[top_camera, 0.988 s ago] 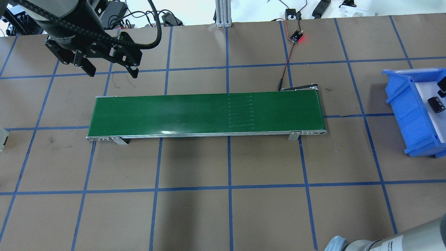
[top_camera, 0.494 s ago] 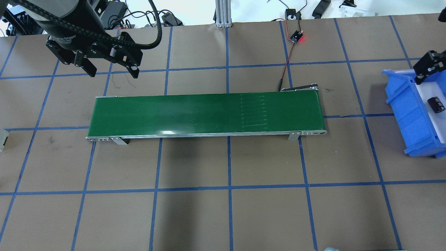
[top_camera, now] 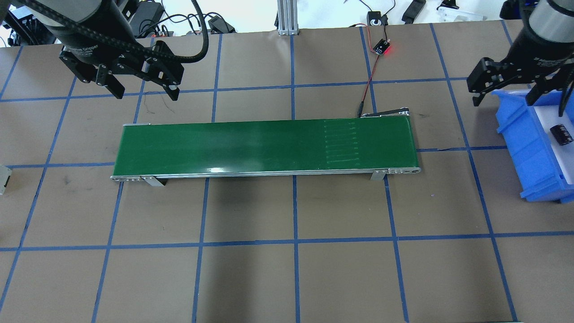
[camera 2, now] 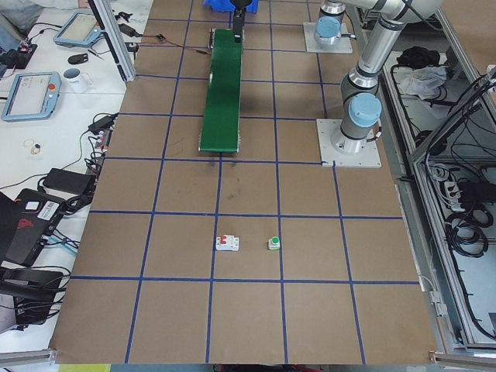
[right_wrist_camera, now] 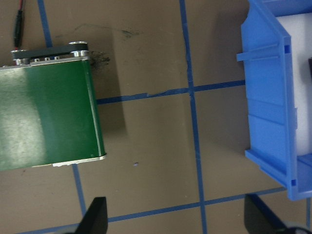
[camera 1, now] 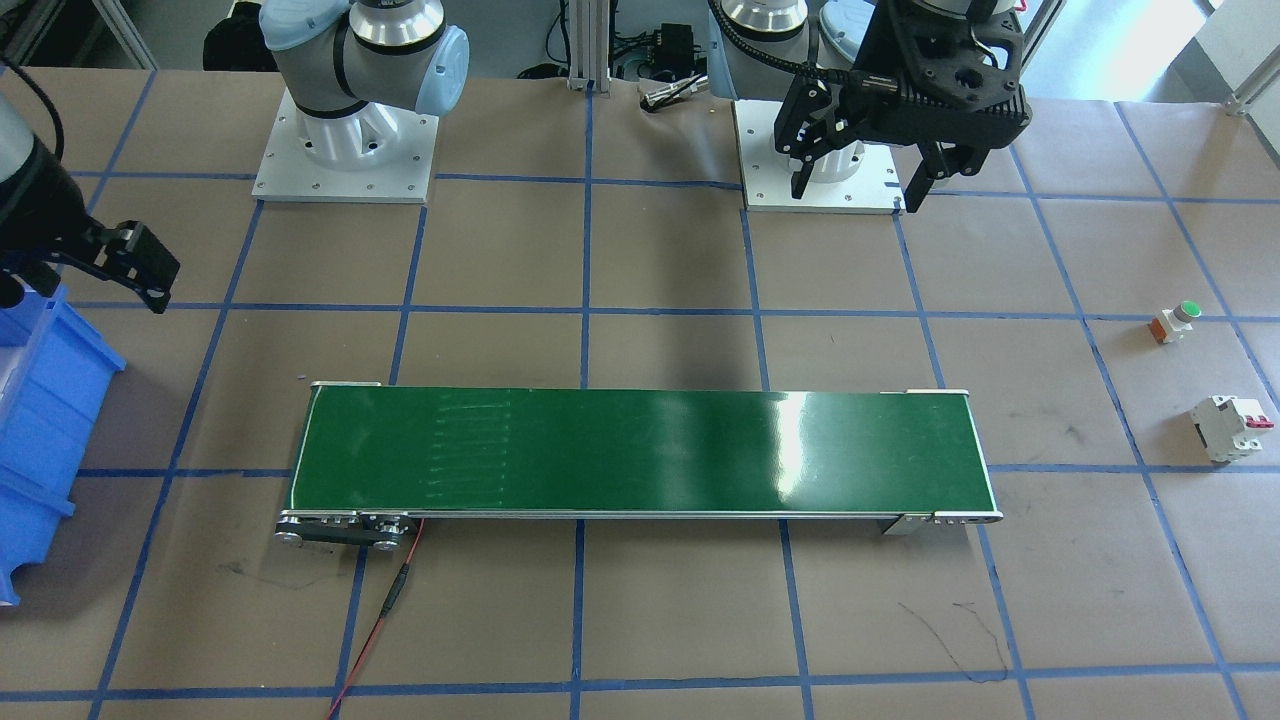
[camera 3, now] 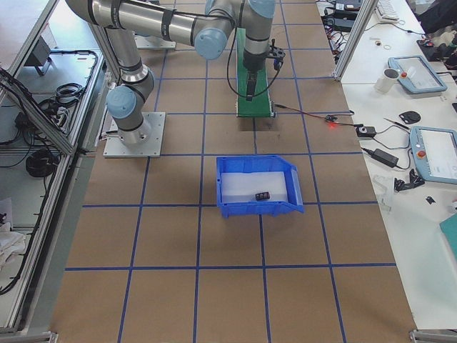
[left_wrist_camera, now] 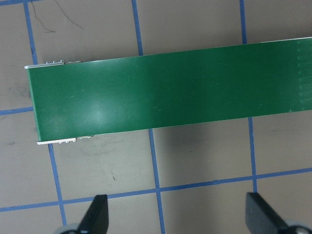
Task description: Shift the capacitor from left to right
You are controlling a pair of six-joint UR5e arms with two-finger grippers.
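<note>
The capacitor [top_camera: 562,133], a small dark cylinder, lies on the white floor of the blue bin [top_camera: 524,139] at the right; it also shows in the exterior right view [camera 3: 263,194]. My right gripper [top_camera: 518,105] is open and empty, above the table just left of the bin, to the capacitor's left. In the right wrist view its fingers [right_wrist_camera: 97,217] frame bare table between the belt end and the bin [right_wrist_camera: 273,97]. My left gripper [top_camera: 145,95] is open and empty, behind the left end of the green conveyor belt [top_camera: 264,146].
A white circuit breaker with red tabs [camera 1: 1232,428] and a green-capped push button [camera 1: 1178,318] sit on the table on my left. A small board with a red light [top_camera: 382,47] and its wire lie behind the belt's right end.
My right gripper has come into view, moving left and away from the bin's inside. The seam marks on the belt have shifted right. The left gripper and the capacitor have not moved.
</note>
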